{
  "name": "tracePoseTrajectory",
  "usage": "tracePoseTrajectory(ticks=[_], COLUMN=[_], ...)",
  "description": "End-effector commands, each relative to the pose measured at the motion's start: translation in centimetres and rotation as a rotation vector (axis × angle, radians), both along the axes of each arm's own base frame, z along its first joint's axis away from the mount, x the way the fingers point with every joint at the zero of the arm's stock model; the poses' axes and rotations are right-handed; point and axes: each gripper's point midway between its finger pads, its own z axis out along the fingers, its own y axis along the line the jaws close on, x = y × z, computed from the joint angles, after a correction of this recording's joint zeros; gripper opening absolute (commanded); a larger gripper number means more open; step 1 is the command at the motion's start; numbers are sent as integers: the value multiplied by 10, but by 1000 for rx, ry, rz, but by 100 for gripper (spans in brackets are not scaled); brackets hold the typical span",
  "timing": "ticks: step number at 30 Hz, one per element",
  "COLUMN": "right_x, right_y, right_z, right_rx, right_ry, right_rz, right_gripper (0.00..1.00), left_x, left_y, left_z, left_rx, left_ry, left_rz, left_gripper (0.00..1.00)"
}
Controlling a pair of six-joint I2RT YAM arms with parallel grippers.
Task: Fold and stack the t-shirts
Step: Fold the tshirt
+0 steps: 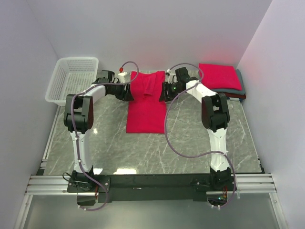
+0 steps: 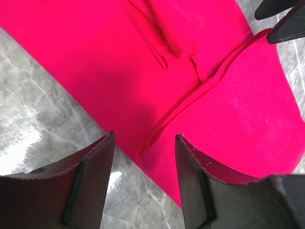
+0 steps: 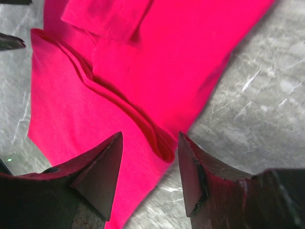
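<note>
A bright red t-shirt [image 1: 147, 102] lies flat on the marble table, folded into a long strip with its sleeves turned in. My left gripper [image 1: 129, 90] hangs over the strip's far left edge. In the left wrist view this gripper [image 2: 144, 138] is open, and the shirt's [image 2: 200, 95] folded edge lies below the gap. My right gripper [image 1: 163, 91] is at the far right edge. In the right wrist view it [image 3: 150, 136] is open above the shirt's [image 3: 143, 62] layered corner. Neither holds cloth. A folded red t-shirt [image 1: 218, 75] tops a grey one [image 1: 241, 88] and a dark red one [image 1: 237, 96] at the back right.
A white lattice basket [image 1: 74, 78] stands at the back left by the wall. White walls close in the table on three sides. Bare marble [image 1: 190, 143] lies in front of the shirt. The other arm's fingers [image 2: 281, 24] show at the top right of the left wrist view.
</note>
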Motion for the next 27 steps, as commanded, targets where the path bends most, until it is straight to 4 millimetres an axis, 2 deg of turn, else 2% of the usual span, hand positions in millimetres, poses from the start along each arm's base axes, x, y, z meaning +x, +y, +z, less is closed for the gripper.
tracePoseTrajectory(ticks=[1, 10, 20, 27], right_x=[12, 4, -10, -10], right_y=[12, 14, 14, 17], right_z=[23, 11, 4, 0], right_rx=[45, 47, 32, 21], right_ry=[-54, -10, 20, 27], right_rz=[9, 35, 76, 80], right_gripper=[57, 55, 53, 53], left_x=[7, 5, -9, -11], left_y=[-12, -15, -16, -14], left_z=[19, 8, -1, -8], left_rx=[-44, -16, 30, 59], left_ry=[-46, -4, 17, 31], left_rz=[-24, -41, -51, -37], left_gripper=[59, 58, 56, 56])
